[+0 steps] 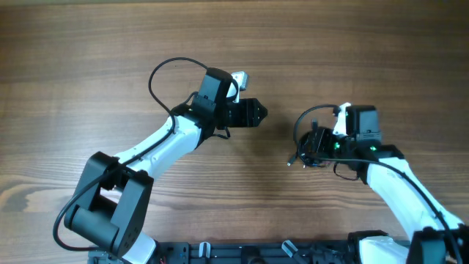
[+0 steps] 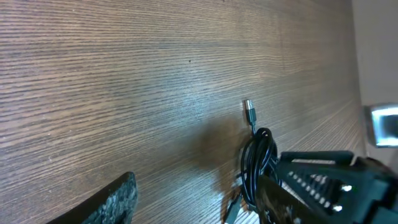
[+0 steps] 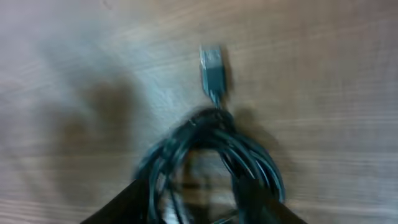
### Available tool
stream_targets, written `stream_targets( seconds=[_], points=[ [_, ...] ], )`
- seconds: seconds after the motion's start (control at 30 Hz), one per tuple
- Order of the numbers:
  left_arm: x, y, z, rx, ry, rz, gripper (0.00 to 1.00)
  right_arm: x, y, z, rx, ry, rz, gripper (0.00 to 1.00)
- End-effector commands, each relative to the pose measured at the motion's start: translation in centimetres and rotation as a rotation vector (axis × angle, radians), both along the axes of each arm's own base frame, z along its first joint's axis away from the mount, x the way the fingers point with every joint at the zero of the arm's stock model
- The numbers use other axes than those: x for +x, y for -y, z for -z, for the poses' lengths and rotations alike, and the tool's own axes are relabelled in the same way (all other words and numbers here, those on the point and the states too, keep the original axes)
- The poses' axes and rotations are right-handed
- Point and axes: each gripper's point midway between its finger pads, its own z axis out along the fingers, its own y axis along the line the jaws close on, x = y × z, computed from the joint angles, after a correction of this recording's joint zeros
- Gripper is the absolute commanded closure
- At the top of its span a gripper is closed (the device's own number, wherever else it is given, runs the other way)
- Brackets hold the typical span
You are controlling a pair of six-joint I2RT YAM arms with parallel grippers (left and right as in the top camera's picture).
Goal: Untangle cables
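The cables [image 1: 302, 152] are a small bunch of thin black loops on the wooden table, right of centre. Metallic plug tips stick out of it. My right gripper [image 1: 314, 144] is over the bunch. In the blurred right wrist view its fingers [image 3: 196, 202] are spread, with the loops [image 3: 211, 140] between them and a plug [image 3: 212, 67] beyond. My left gripper [image 1: 256, 114] is open and empty, left of the bunch and pointing at it. In the left wrist view [image 2: 199, 193] the bunch [image 2: 256, 155] lies ahead, beside the right gripper [image 2: 323, 186].
Bare wooden table [image 1: 352, 44] lies on all sides. A thicker black wire [image 1: 165, 70] loops off the left arm, and another [image 1: 311, 111] arcs off the right arm. The arm bases stand at the front edge.
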Motion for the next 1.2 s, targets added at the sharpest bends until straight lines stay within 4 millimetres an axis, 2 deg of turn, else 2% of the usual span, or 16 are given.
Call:
stream_targets(
  seconds=[0.0,0.13,0.17,0.2,0.27,0.3,0.37,0.5,0.57,0.7,0.77,0.8,0.9,0.97,1.03,1.17],
  points=[
    [0.5,-0.3,0.0,0.013,0.021,0.0,0.34,-1.0,1.2,1.0,-0.085,-0.057,-0.009,0.52],
    [0.3,-0.4,0.2,0.022,0.012,0.002,0.31,-2.6,3.2,1.9,-0.189,-0.13,0.029,0.51],
    [0.3,-0.4,0.2,0.028,0.028,0.017,0.31,-1.5,3.2,1.5,-0.189,-0.083,0.033,0.33],
    [0.3,-0.4,0.2,0.03,0.031,0.022,0.3,-0.5,2.9,0.9,-0.174,-0.038,0.035,0.3],
    [0.1,-0.3,0.2,0.025,0.024,0.028,0.29,0.8,1.3,-0.1,-0.086,0.019,0.002,0.3],
    [-0.1,-0.1,0.0,0.011,0.019,0.042,0.28,1.5,-1.4,-1.3,0.062,0.062,-0.06,0.31],
    [-0.1,-0.1,0.1,0.017,0.032,0.055,0.25,1.3,-4.3,-2.7,0.224,0.08,-0.14,0.31],
    [0.4,-1.0,0.2,0.024,0.026,0.032,0.27,0.2,-4.4,-0.7,0.178,0.015,-0.117,0.35],
    [1.3,-3.6,0.8,0.043,-0.014,-0.031,0.33,0.1,-5.3,1.0,0.186,-0.043,-0.087,0.36],
    [2.7,-11.1,0.8,0.068,-0.11,-0.213,0.35,0.9,-11.3,-0.2,0.325,0.036,-0.241,0.36],
    [2.8,-12.8,-0.1,0.036,-0.125,-0.245,0.34,1.2,-11.6,-0.5,0.306,0.057,-0.247,0.31],
    [2.9,-13.1,-1.2,-0.018,-0.121,-0.24,0.33,1.9,-11.6,-1.7,0.31,0.083,-0.244,0.19],
    [2.4,-12.1,-1.8,-0.063,-0.128,-0.2,0.32,2.7,-10.5,-4.5,0.312,0.124,-0.212,0.06],
    [1.6,-10.2,-1.9,-0.06,-0.127,-0.15,0.29,2.2,-7.1,-5.9,0.175,0.148,-0.1,0.01],
    [1.0,-8.3,-1.5,-0.02,-0.105,-0.111,0.25,0.7,-2.5,-4.3,-0.021,0.067,0.089,0.01],
    [1.5,-8.6,-0.3,0.125,-0.05,-0.163,0.25,-0.5,-4.6,-0.4,0.067,-0.05,0.024,0.03]
  ],
)
